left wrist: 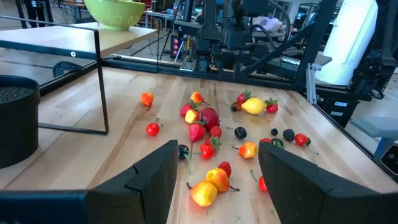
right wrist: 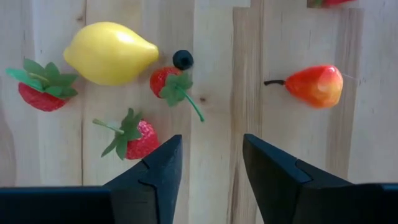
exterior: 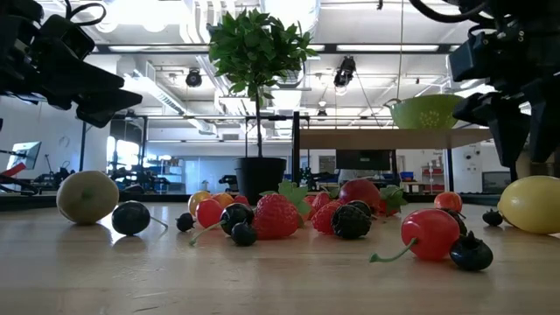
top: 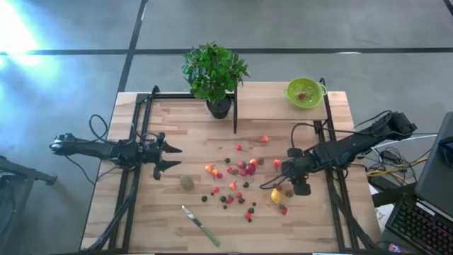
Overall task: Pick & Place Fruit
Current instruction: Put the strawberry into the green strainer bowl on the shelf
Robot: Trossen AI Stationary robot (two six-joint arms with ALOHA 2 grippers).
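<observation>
High view showed two dark arms over the pale wooden table [top: 141, 227]. The left gripper [top: 168, 157] hovered with fingers apart and empty, near one dull-green kiwi-like ball [top: 186, 183]. The right gripper [top: 284, 167] pointed down above the fruit [top: 241, 170], a scatter of small red, orange and dark berries at mid-table; its fingers stood apart, nothing between them. One smooth yellow lemon [right wrist: 111, 52] lay just beside three leafy strawberries. One lime-green bowl [top: 304, 93] held one red berry. One potted plant [top: 214, 74] and one green-handled knife [top: 200, 225] stood clear.
</observation>
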